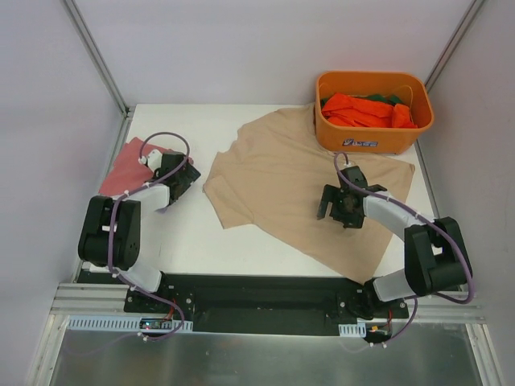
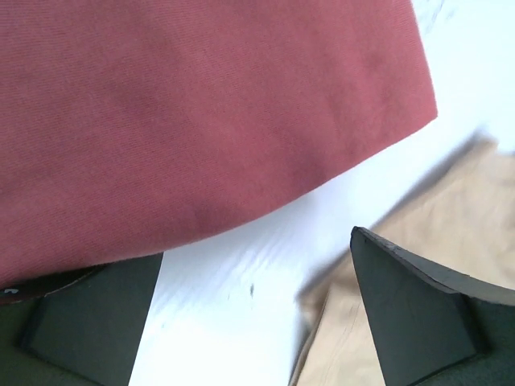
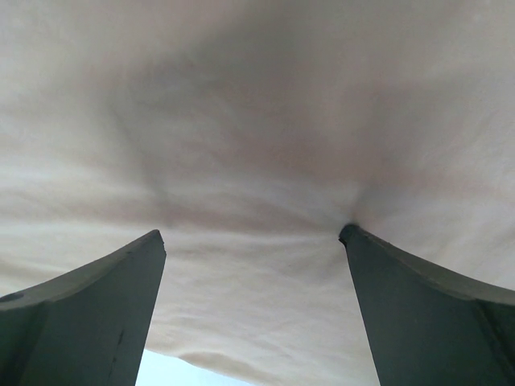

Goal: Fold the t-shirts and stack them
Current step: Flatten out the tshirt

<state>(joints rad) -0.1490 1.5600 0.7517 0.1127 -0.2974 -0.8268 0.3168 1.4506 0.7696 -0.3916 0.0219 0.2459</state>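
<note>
- Right pincer (image 3: 251, 233), fingers apart, rests on the beige shirt (image 1: 273, 173) spread mid-table, its far edge touching the bin (image 1: 374, 141).
- Left pincer (image 2: 253, 257), fingers apart, hovers over the right edge of the red shirt (image 1: 127, 169), far left.
- White table (image 1: 185, 233) shows between the shirts.

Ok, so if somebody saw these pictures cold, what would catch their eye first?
Most likely the big beige t-shirt, spread rumpled across the middle of the table, with the right gripper open just above it. Next comes the bright orange bin at the far right corner, holding orange and green cloth. Then the pinkish-red shirt, lying flat at the far left by the open left gripper.
</note>
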